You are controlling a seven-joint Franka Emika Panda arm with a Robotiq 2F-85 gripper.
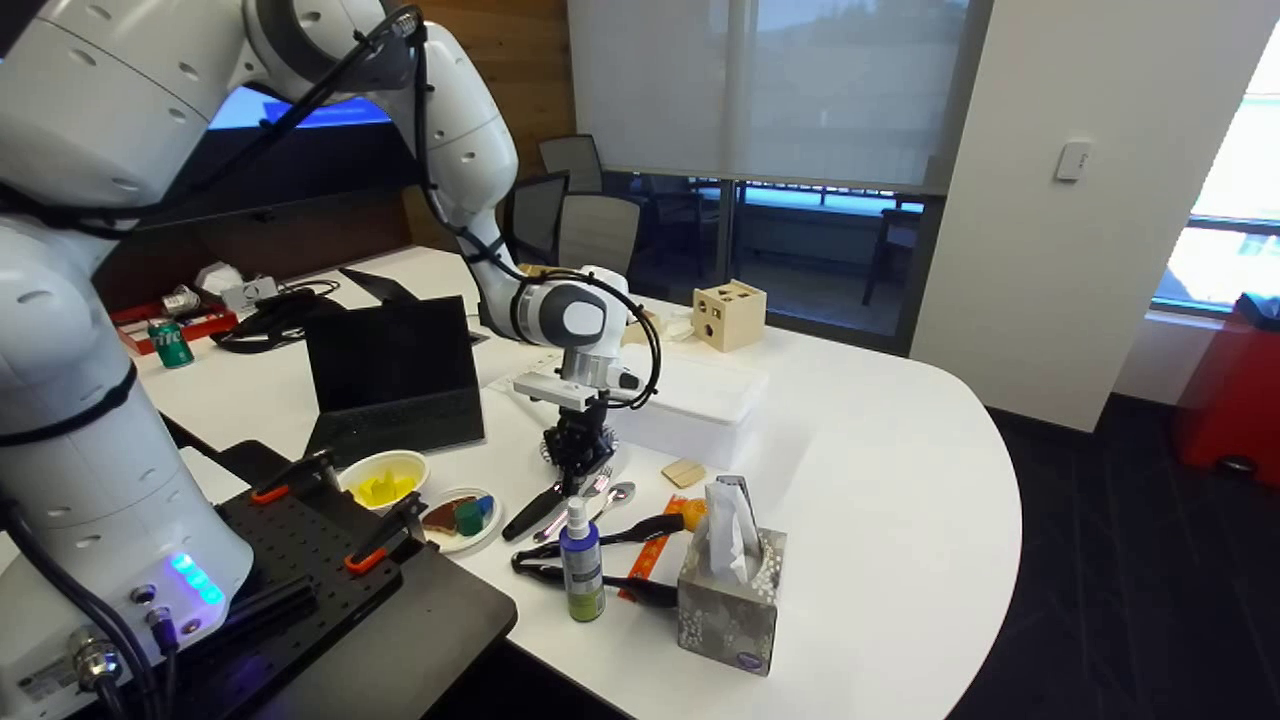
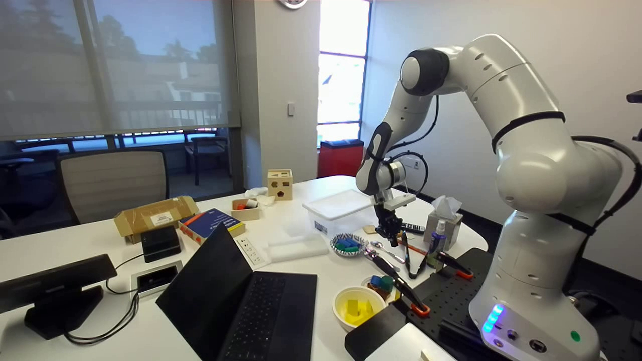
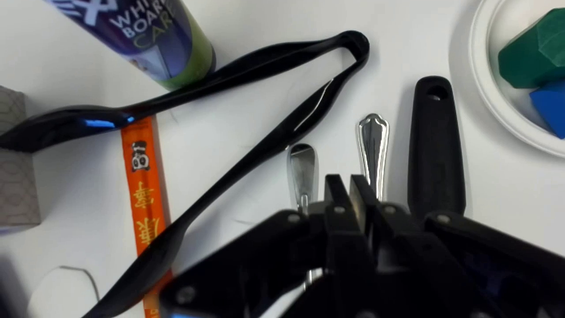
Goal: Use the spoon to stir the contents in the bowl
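The gripper (image 3: 347,182) points down over the table (image 1: 880,470), its two fingers (image 3: 334,192) drawn close, a slim gap between their tips; whether they are clenched or pinching something thin I cannot tell, since the wrist view leaves the part below them dark.

Nearest it lies the spoon (image 3: 303,171), partly covered by the gripper in that view, with the fork (image 3: 373,141) just as close on the opposite side of the fingers. Past the fork comes a black-handled utensil (image 3: 437,150).

The bowl (image 2: 346,253) stands near the gripper, left of it in an exterior view: shallow, patterned in dark and white, with blue and green pieces (image 2: 347,243) inside.

Also near, on the spoon's side of the gripper, spread tongs (image 3: 282,138) lie across an orange strip (image 3: 145,181). On the other side, beyond the black-handled utensil, a white plate (image 3: 480,66) bears a green block (image 3: 534,51), a blue block (image 3: 554,106) and a brown piece (image 1: 443,515).

A spray bottle (image 1: 582,570) stands upright beside the tongs, with a tissue box (image 1: 725,620) near it.

Farther from the gripper are a white bowl (image 1: 400,460) of yellow pieces (image 1: 385,489) and an opened laptop (image 1: 395,355); well apart stands a wooden cube (image 1: 740,325) with cut-out shapes.
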